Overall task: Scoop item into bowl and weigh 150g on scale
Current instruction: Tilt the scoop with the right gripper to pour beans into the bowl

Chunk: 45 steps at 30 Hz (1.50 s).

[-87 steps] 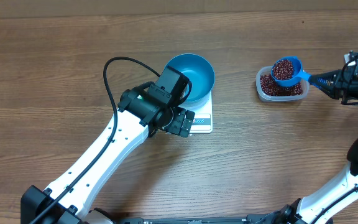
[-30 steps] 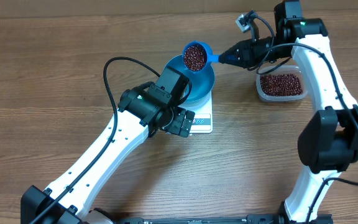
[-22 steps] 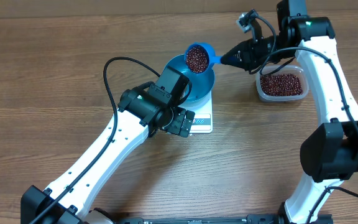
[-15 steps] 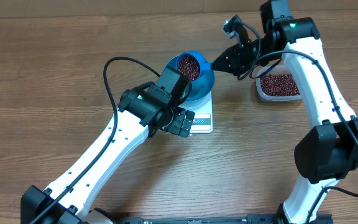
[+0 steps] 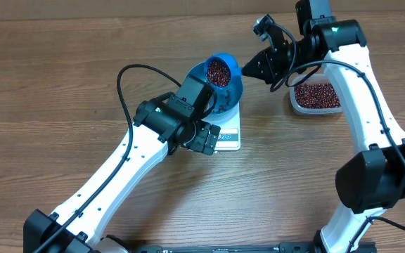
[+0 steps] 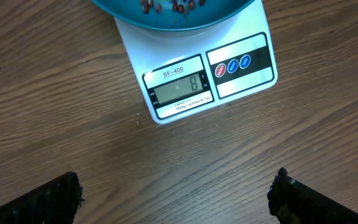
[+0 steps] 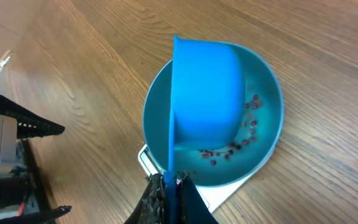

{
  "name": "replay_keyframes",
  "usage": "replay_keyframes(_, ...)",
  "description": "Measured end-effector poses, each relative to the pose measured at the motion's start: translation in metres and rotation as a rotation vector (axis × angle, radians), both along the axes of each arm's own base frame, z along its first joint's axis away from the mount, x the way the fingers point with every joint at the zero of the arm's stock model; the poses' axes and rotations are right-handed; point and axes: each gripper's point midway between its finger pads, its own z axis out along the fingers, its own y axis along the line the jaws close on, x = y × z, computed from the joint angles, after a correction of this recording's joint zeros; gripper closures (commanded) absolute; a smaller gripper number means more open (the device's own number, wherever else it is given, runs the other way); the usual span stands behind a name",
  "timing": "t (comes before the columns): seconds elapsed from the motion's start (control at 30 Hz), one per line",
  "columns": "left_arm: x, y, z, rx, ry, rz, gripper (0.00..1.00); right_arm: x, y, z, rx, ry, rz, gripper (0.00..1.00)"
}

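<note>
Seen from my remote station, the one white scale on the wooden counter carries the label "SF-400" above its display. The display shows a single digit that looks like an 8. The smaller line beneath begins "CAPACITY" and is too fine for me to read further. Beside the display sit three round buttons, one red and two blue. The single blue bowl rests on the scale, a thin scatter of beans along its floor. My right gripper is clamped tight on the handle of the one blue scoop, which is tipped on its side over the bowl with beans inside it. My left gripper hangs over the counter just in front of the scale, its fingers spread fully apart and holding nothing. One clear tub of beans stands apart to the right of the scale.
</note>
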Motion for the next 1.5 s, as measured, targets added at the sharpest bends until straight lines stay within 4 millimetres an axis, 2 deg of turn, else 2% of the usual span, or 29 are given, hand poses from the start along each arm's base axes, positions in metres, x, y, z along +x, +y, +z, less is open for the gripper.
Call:
replay_keyframes(0.5,0.000,0.000,0.000,0.000,0.000,0.000,0.00,0.005,-0.005,-0.006,-0.069,-0.010,-0.039,0.96)
replay_keyframes(0.9,0.000,0.000,0.000,0.000,0.000,0.000,0.00,0.002,0.014,-0.011,-0.147,-0.051,-0.013,0.96)
replay_keyframes(1.1,0.000,0.000,0.000,0.000,0.000,0.000,0.00,0.004,0.012,-0.010,-0.159,-0.051,-0.038,0.96)
replay_keyframes(1.23,0.000,0.000,0.000,0.000,0.000,0.000,0.00,0.004,0.011,-0.005,-0.159,-0.065,-0.044,0.96)
replay_keyframes(1.5,0.000,0.000,0.000,0.000,0.000,0.000,0.00,0.002,0.004,0.021,-0.173,-0.139,-0.077,0.96)
